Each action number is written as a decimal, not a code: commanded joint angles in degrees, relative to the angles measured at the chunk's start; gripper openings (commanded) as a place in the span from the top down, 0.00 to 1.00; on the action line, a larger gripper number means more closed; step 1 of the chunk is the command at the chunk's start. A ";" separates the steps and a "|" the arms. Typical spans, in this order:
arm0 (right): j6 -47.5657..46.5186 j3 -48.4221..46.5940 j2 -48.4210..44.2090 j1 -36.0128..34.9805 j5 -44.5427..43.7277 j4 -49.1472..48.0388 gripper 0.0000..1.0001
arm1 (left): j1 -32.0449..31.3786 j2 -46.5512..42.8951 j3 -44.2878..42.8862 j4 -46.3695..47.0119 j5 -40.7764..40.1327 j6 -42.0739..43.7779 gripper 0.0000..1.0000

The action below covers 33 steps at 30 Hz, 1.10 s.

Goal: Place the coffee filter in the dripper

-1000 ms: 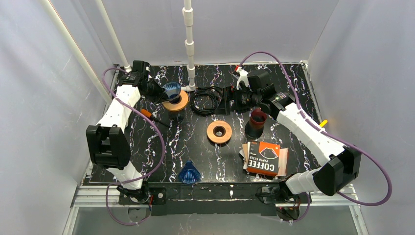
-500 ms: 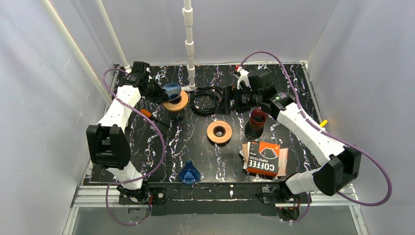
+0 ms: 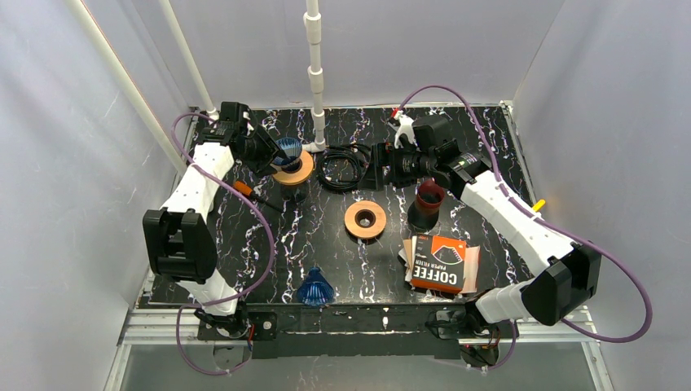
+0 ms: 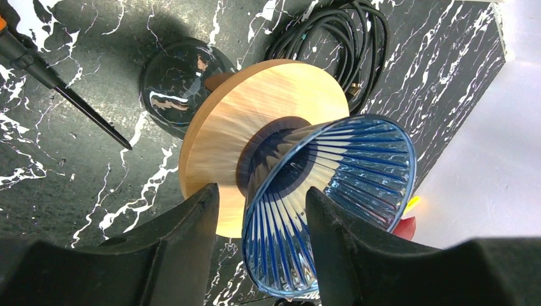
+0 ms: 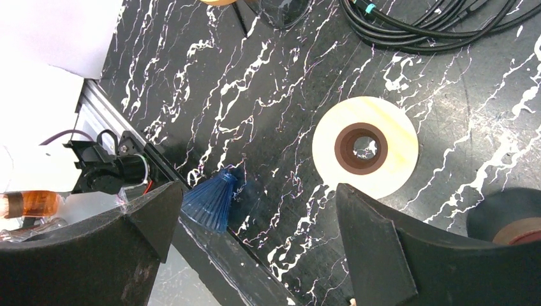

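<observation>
A blue ribbed glass dripper [image 4: 332,172] sits tilted in a wooden ring [image 4: 255,108] on a dark carafe [image 4: 175,80] at the back left; it also shows in the top view [image 3: 286,148]. My left gripper [image 4: 261,191] is open, its jaws either side of the dripper's near rim, with a gap at the left finger; it also shows in the top view [image 3: 265,151]. The coffee filter pack [image 3: 440,262] lies at the front right, with brown filters [image 3: 405,257] under it. My right gripper [image 5: 258,204] is open and empty, high over the table's middle [image 3: 376,167].
A second blue dripper [image 3: 315,288] lies at the front edge. A loose wooden ring [image 3: 365,219] lies mid-table. A dark carafe with a red top [image 3: 429,199] stands right of it. A coiled black cable [image 3: 342,167] and a white pipe [image 3: 314,73] are at the back. A screwdriver [image 3: 244,189] lies left.
My left gripper has opened around the blue dripper on the ring. The right arm has not visibly moved.
</observation>
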<state>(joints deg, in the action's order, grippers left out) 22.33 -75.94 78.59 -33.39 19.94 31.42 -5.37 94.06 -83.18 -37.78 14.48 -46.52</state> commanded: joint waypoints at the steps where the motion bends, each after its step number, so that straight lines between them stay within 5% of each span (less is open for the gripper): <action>1: 0.09 -2.43 0.84 0.21 1.72 -3.07 0.02 | 0.26 -4.71 -0.39 -1.38 0.93 0.75 0.47; 17: 2.71 -10.42 11.99 -0.18 6.04 -9.19 0.02 | 0.25 -9.02 -0.53 -6.99 -1.87 4.03 0.39; 33: 6.13 -37.43 35.93 -5.75 4.21 -7.69 0.02 | 0.27 -10.60 -0.43 -10.91 -4.98 8.13 0.35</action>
<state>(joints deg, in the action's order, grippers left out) 27.07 -105.23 110.39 -38.00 24.80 23.68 -5.37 86.39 -83.18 -46.37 10.46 -40.01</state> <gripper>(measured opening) 0.981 0.647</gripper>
